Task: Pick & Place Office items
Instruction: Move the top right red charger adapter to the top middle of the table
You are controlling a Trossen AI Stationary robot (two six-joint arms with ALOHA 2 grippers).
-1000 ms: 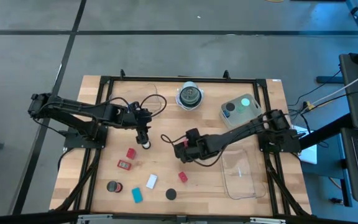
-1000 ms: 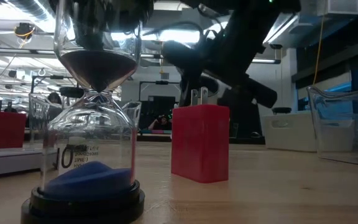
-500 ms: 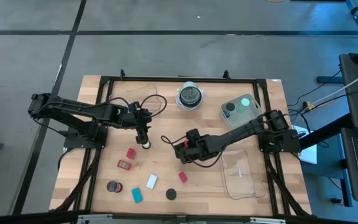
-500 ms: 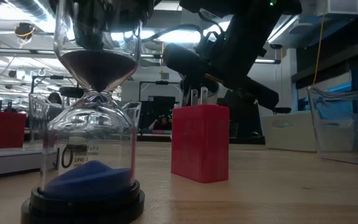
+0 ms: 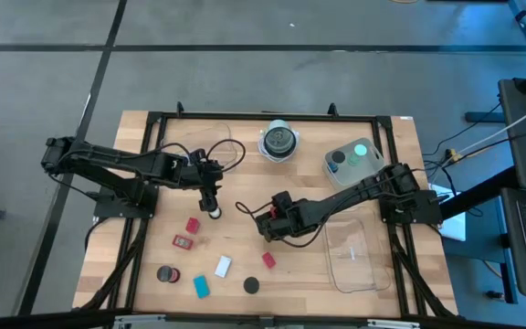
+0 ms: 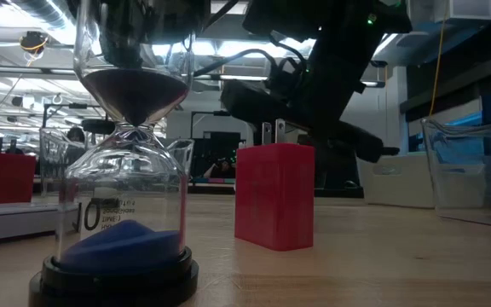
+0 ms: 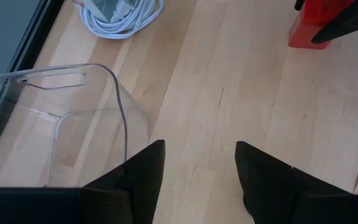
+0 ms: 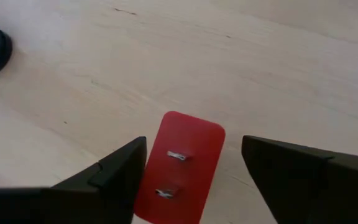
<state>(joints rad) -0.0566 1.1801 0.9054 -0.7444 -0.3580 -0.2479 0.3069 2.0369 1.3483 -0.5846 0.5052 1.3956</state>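
Red plug block point(image 8: 179, 168) upright, prongs up, right gripper point(image 8: 191, 168) fingers apart astride it, left gripper point(image 7: 197, 180) fingers apart

Grey concrete floor point(image 5: 245, 82) with dark seams surrounds the wooden surface point(image 5: 245, 192); ceiling strip lights point(image 6: 7, 34) glow beyond.

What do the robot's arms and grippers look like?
Both arms are black and thin, made of jointed pieces with black cables looping beside them. The left gripper and the right gripper each end in two flat, dark, wedge-shaped fingers. No markings show on them.
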